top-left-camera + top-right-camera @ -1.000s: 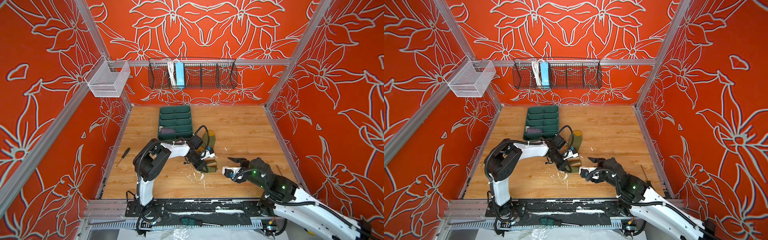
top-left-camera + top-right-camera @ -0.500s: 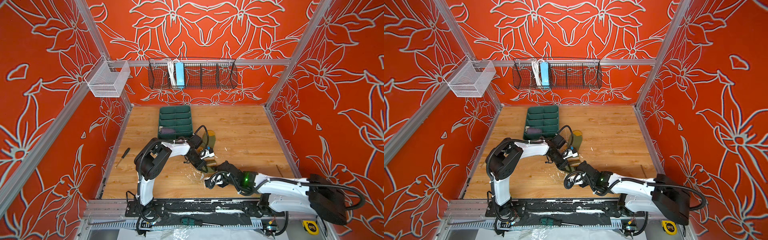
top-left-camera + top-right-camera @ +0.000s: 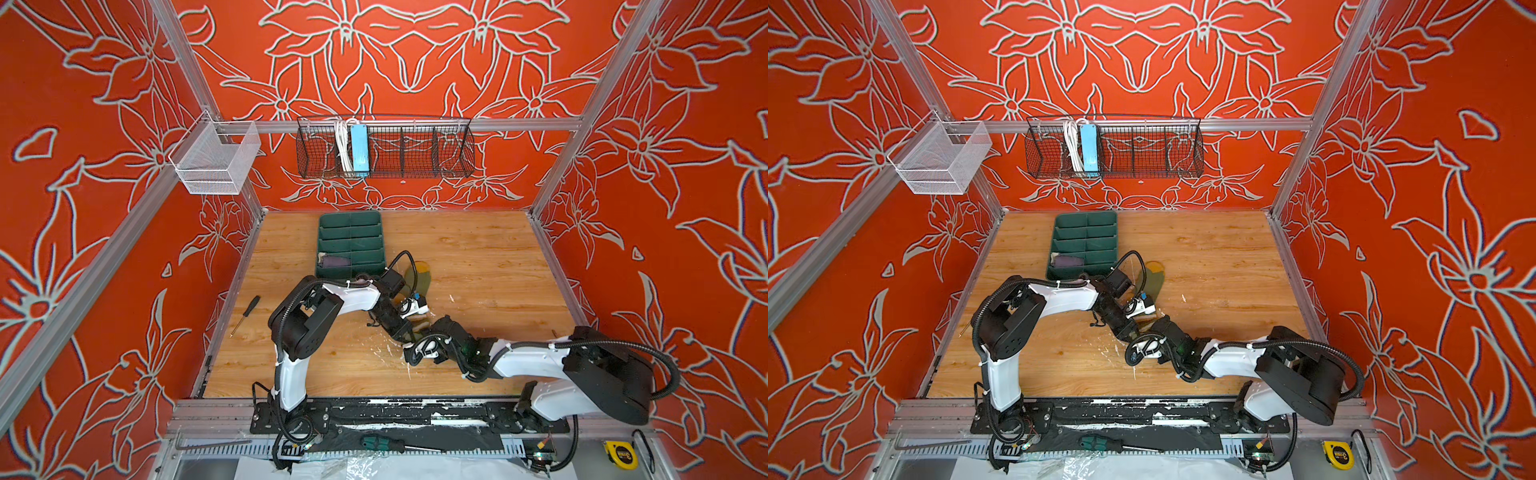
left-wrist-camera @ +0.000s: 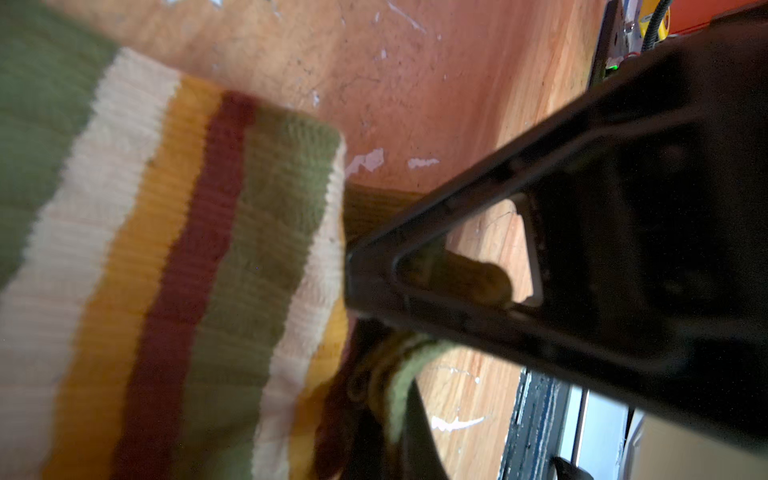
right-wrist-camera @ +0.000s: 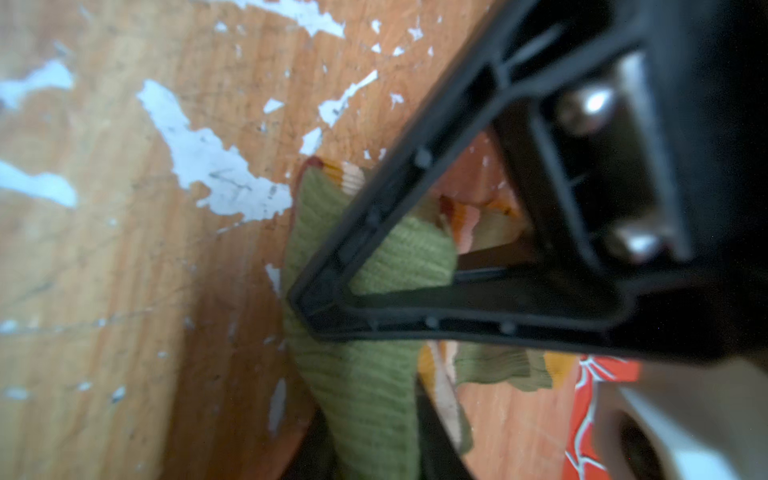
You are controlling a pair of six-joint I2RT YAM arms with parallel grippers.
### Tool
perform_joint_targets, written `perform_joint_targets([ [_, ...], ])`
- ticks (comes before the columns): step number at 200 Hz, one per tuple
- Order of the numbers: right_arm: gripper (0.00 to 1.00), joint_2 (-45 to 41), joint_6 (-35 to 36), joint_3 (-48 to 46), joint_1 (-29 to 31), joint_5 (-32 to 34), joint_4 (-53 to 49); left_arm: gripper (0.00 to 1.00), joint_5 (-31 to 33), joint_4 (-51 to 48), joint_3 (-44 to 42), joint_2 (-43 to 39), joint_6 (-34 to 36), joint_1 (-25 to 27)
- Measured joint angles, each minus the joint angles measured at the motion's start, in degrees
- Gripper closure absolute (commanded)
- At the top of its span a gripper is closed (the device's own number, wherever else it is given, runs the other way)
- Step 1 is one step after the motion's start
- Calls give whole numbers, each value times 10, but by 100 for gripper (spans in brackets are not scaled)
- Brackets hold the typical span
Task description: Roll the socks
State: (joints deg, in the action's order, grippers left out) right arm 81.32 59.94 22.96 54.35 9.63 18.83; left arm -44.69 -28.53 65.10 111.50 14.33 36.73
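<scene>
Fingers [image 4: 457, 328] of the left gripper [image 4: 365, 357] clenched on the olive sock [image 3: 417, 282] at its striped cuff end; right gripper [image 5: 353, 374] fingers [image 5: 457, 303] pinch the same sock's green edge (wrist views blurred). Wooden table [image 3: 478, 249] fills the centre of both top views. Green tray [image 3: 351, 220] sits upper middle, olive sock just lower right of it, purple sock [image 3: 334, 262] bundled in the tray's lower-left compartment.
</scene>
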Motion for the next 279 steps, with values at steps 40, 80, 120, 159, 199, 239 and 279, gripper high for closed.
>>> perform_joint_targets([
  [40, 100, -6, -10, 31, 0, -25, -82, 71, 14, -13, 10, -2, 2, 0],
  [80, 100, -15, -50, 94, -3, -76, -248, 41, 68, -14, 4, -73, 6, 0],
  [120, 100, 23, -99, 181, -18, -141, -399, 33, 159, 8, -28, -210, 22, 0],
  [159, 100, 100, -137, 281, -59, -226, -519, 28, 349, 62, -129, -449, 65, -1],
  [199, 100, 235, -172, 424, -97, -315, -666, 23, 417, 98, -168, -709, 199, -3],
  [239, 100, 292, -188, 474, -129, -370, -728, 23, 380, 86, -178, -745, 299, 33],
  [279, 100, 314, -193, 491, -143, -396, -750, 24, 429, 136, -292, -651, 337, 190],
])
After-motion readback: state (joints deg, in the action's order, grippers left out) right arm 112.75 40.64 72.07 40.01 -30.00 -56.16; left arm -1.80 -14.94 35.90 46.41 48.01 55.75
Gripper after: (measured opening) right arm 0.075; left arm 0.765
